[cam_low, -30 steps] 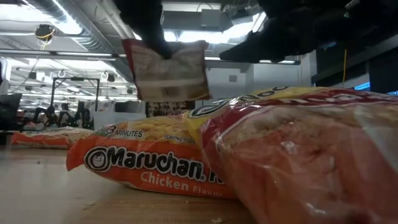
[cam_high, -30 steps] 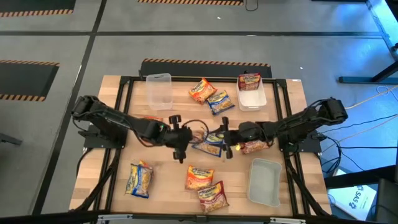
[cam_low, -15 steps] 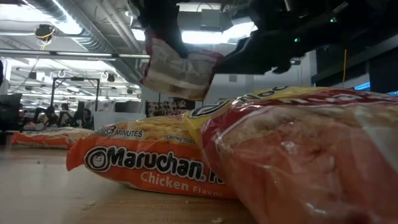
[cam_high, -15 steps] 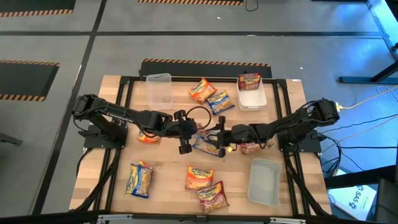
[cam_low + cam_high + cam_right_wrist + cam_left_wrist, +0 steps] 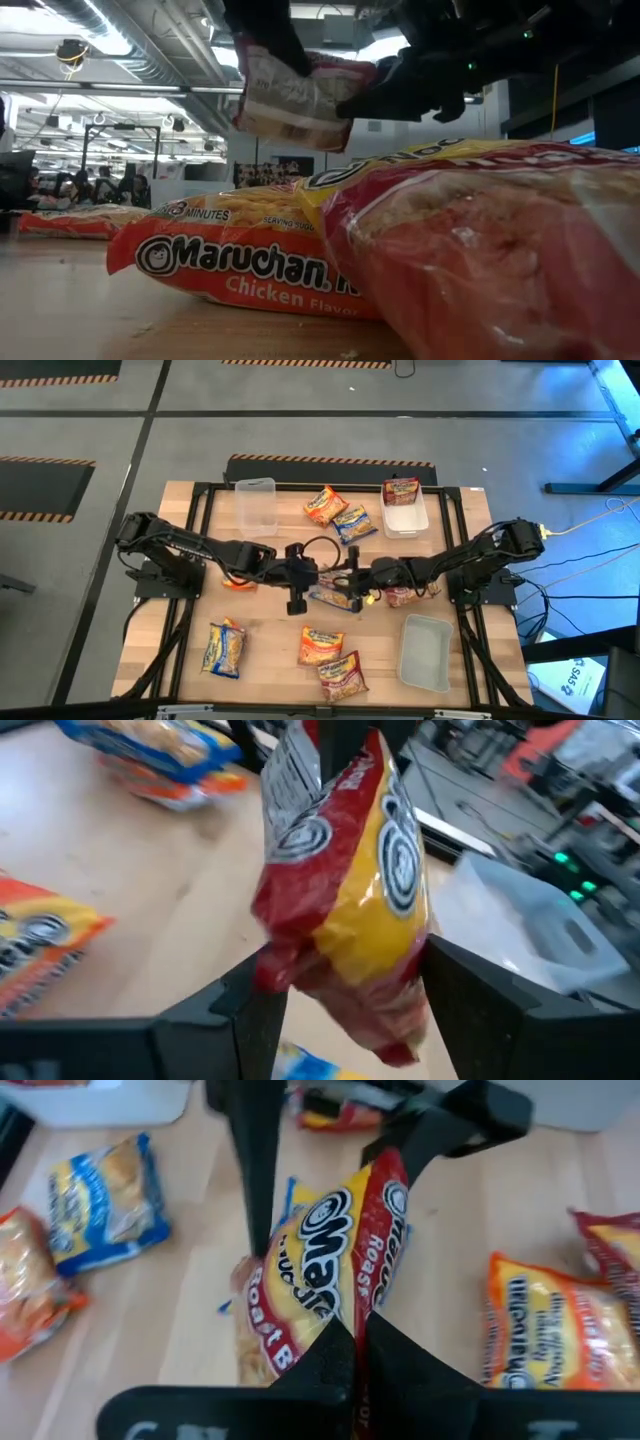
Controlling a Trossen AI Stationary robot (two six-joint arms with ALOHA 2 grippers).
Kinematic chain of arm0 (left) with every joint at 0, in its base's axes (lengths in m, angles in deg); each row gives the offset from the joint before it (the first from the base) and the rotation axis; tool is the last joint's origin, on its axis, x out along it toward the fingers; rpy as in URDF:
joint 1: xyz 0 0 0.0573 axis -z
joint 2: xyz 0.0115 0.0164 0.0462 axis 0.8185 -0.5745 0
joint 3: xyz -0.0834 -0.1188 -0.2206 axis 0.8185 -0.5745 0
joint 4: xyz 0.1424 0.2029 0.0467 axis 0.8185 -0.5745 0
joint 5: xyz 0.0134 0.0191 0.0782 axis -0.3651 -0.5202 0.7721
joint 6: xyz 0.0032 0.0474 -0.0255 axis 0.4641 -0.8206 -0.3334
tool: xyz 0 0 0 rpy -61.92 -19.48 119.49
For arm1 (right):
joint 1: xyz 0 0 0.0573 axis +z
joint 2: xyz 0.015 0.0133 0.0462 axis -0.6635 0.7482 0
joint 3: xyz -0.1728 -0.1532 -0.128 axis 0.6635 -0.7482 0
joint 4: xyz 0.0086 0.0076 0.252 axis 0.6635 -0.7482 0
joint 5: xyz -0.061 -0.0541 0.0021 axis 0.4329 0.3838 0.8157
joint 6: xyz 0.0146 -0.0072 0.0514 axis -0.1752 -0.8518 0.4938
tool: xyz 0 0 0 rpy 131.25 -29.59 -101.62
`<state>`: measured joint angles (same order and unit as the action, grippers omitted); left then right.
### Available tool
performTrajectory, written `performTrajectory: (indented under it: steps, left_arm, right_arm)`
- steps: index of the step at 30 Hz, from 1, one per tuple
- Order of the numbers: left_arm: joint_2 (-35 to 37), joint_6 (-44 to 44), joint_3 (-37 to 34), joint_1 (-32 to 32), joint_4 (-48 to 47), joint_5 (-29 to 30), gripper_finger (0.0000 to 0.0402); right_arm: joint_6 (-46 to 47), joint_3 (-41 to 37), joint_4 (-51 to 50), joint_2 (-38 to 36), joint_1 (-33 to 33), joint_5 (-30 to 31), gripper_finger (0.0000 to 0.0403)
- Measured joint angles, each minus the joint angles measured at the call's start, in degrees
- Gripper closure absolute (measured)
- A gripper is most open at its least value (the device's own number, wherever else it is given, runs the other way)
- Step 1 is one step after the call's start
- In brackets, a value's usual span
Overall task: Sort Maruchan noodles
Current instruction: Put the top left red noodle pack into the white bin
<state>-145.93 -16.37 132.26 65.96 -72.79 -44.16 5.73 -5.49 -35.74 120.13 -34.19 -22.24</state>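
A red-and-yellow Maruchan packet [image 5: 345, 1230] is up in the air over the table's middle, between my two grippers. My left gripper [image 5: 352, 1338] is shut on its near end; in the low view it comes down onto the packet [image 5: 300, 95] from above. My right gripper [image 5: 350, 995] is open, one finger on each side of the packet's [image 5: 350, 870] other end. In the high view the left gripper [image 5: 310, 575] and the right gripper [image 5: 352, 575] face each other. A blue-and-yellow packet [image 5: 335, 597] lies flat on the table beneath them. My left gripper pinches the packet's sealed end edge [image 5: 358, 1315] between its two fingers. The packet is lifted clear of the table and juts out tilted from the hold. My right gripper's fingers [image 5: 262, 1010] flank the packet's lower end; whether they touch it I cannot tell.
Clear tubs stand at far left [image 5: 256, 505], far right [image 5: 405, 512] with a red packet in it, and near right [image 5: 425, 652]. Loose packets lie at the far middle [image 5: 322, 503] [image 5: 352, 522], near left [image 5: 224, 648], near middle [image 5: 320, 645] [image 5: 343, 673] and under both arms.
My left gripper has carried the packet toward the table's right, and my right gripper has come toward the left, so the two have closed in on each other. The packet has turned from hanging flat-on to slanted, and its free end now sits between the right fingers.
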Motion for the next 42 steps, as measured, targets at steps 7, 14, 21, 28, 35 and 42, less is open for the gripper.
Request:
performTrajectory:
  steps: [7,14,21,28,35,42]
  left_arm:
    - [-0.01,-0.69,0.00,0.35,2.43,0.39,0.0401]
    - [0.00,-0.70,0.00,0.37,2.91,1.60,0.0391]
    - [0.00,-0.35,0.00,0.35,2.85,2.18,0.0365]
    - [2.53,0.01,0.20,0.44,-0.17,4.79,0.0307]
    - [9.05,5.66,0.04,0.64,-10.71,11.46,0.0250]
    - [13.62,4.19,-8.88,-0.03,-8.54,7.40,0.0240]
  right_arm:
    - [-0.28,-0.01,5.42,0.01,-0.22,-5.46,0.0186]
    - [-0.51,0.02,5.19,0.00,-0.26,-5.79,0.0266]
    - [-0.85,0.02,4.98,0.00,-0.24,-4.13,0.0353]
    - [0.03,-0.04,0.41,-1.74,-0.28,0.67,0.0347]
    - [2.89,-0.09,-10.83,-9.82,-0.31,2.53,0.0355]
    - [3.09,-2.62,-11.13,-16.51,-2.61,-14.09,0.0354]
